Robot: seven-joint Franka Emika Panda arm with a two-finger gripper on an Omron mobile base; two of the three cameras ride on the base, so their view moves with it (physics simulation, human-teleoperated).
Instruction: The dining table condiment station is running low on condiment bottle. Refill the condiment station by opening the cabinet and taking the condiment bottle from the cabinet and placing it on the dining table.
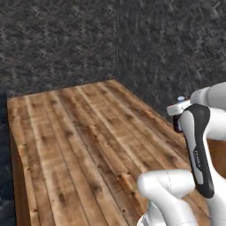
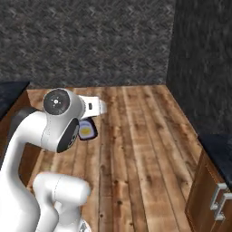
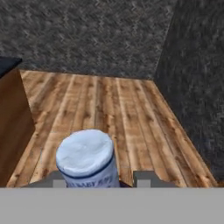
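One bottle, white cap with blue-printed label, sits between the two grey tips of the end effector in the hand view; tips flank its lower body on both sides, so the end effector is closed on the bottle and carrying it. Cap faces the camera, body partly cut off by the lower edge. In the left base view the bottle's pale cap just peeks above the white wrist, by the dark arm link. In the right base view the end effector sticks out to the right of the arm's round joint, and the bottle can be made out just below it.

Below and ahead of the end effector: wood plank floor, running to dark grey textured walls that meet in a corner ahead and to its right. Left of the end effector in the hand view, a brown wooden side panel with a dark top edge. Right base view, lower right corner: a small wooden base cabinet with a short silver handle, well apart from the end effector.
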